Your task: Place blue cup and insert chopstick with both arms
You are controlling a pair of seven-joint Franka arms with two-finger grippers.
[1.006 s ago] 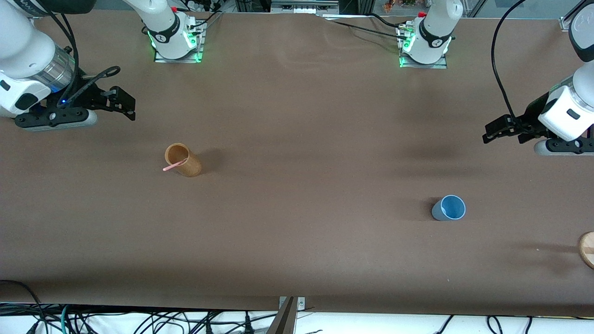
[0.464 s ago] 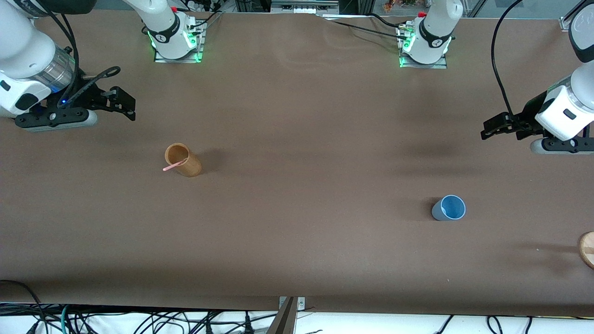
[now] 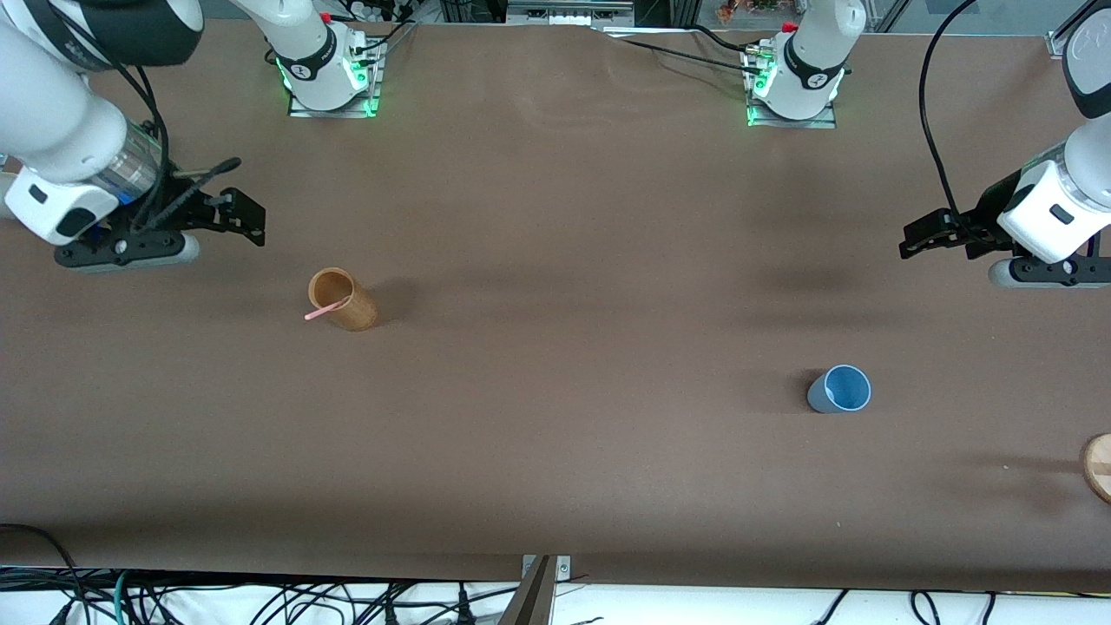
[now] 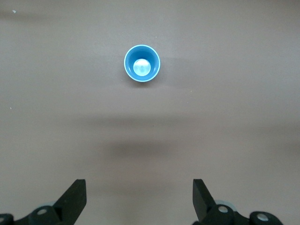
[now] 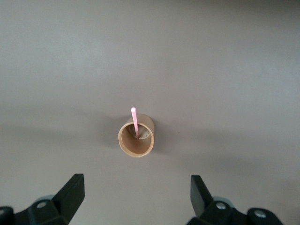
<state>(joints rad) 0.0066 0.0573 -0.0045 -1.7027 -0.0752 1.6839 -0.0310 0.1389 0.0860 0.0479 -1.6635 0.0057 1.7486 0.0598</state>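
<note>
The blue cup [image 3: 839, 389] stands upright on the brown table toward the left arm's end; it also shows in the left wrist view [image 4: 142, 63]. The pink chopstick [image 3: 326, 310] leans out of a tan wooden holder [image 3: 343, 299] toward the right arm's end, and shows in the right wrist view [image 5: 135, 123] inside the holder [image 5: 136, 139]. My left gripper [image 3: 911, 241] is open and empty in the air over the table near its end. My right gripper [image 3: 252, 224] is open and empty in the air over the table near the holder.
A round wooden disc [image 3: 1099, 466] lies at the table's edge at the left arm's end, nearer the camera than the cup. The two arm bases [image 3: 328, 74] [image 3: 794, 82] stand along the table's back edge. Cables hang below the front edge.
My right gripper has moved a little toward the wooden holder. My left gripper has shifted slightly toward the table's middle. The cup, holder and chopstick have not moved.
</note>
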